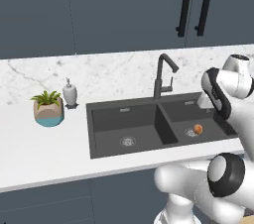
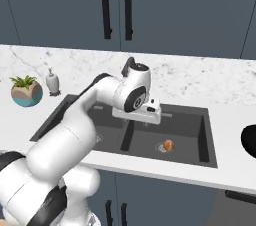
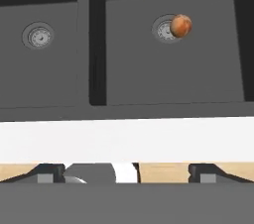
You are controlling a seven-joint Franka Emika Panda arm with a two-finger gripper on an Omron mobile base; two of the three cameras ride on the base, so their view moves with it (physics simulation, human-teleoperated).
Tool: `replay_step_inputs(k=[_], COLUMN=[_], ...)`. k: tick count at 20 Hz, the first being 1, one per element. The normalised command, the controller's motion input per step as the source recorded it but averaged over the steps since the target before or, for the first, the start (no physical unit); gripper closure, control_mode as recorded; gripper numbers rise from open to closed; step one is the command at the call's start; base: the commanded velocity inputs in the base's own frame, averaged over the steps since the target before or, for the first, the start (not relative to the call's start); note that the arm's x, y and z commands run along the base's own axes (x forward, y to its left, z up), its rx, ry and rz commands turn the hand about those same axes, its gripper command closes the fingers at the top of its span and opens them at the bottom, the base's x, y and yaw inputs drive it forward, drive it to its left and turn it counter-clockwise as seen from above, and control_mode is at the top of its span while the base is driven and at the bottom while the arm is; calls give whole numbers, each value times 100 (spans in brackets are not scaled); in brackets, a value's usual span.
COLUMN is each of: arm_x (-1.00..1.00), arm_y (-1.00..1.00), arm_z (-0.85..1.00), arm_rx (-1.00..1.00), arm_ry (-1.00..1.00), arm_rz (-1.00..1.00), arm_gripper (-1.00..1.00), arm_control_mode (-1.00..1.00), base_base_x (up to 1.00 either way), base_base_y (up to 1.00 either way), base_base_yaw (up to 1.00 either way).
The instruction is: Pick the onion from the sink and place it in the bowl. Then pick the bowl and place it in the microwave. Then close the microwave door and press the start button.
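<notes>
So your white arm is folded up over the dark grey double-basin sink (image 2: pixel 206 135), elbow bent high, wrist hanging above the divider between the two basins with the hand pointing down and a bit back toward the counter edge. In the right base view the two-finger gripper (image 2: pixel 146 116) sits above the sink, not reaching into either basin.

Fingers: in the hand view you get both dark finger tips (image 3: pixel 47 172) poking up at the bottom, far apart from each other, so the jaws are spread wide with nothing between them. Nothing pinched, nothing touched.

The small round orange-brown onion (image 3: pixel 180 26) is lying in the right basin, resting against the round metal drain (image 3: pixel 163 29), well clear of the fingers. You can spot it in the left base view too, same place.

Hard-to-see stuff: the arm's own links cover the right end of the sink in the left base view. The wide black bowl (image 2: pixel 249 142) is cut off by the right edge of the right base view, so you get just a sliver of it on the white counter (image 2: pixel 230 120). The dark angular faucet (image 1: pixel 163 77) stands behind the divider.
</notes>
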Motion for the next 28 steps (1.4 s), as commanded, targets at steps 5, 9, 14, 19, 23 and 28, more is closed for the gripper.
replay_step_inputs(k=[5,9,14,19,23,28], arm_x=[71,69,55,46,13,6], arm_y=[-57,-56,-44,-5,-4,-4], arm_z=[-46,-51,-52,-48,-22,-21], arm_rx=[0,0,0,0,0,0], arm_ry=[3,6,4,0,0,-2], arm_rz=[0,0,0,0,0,0], arm_gripper=[-100,-100,-100,-100,-100,-100], arm_control_mode=[-100,-100,-100,-100,-100,-100], base_base_x=[0,0,0,0,0,0], base_base_y=[0,0,0,0,0,0], base_base_yaw=[0,0,0,0,0,0])
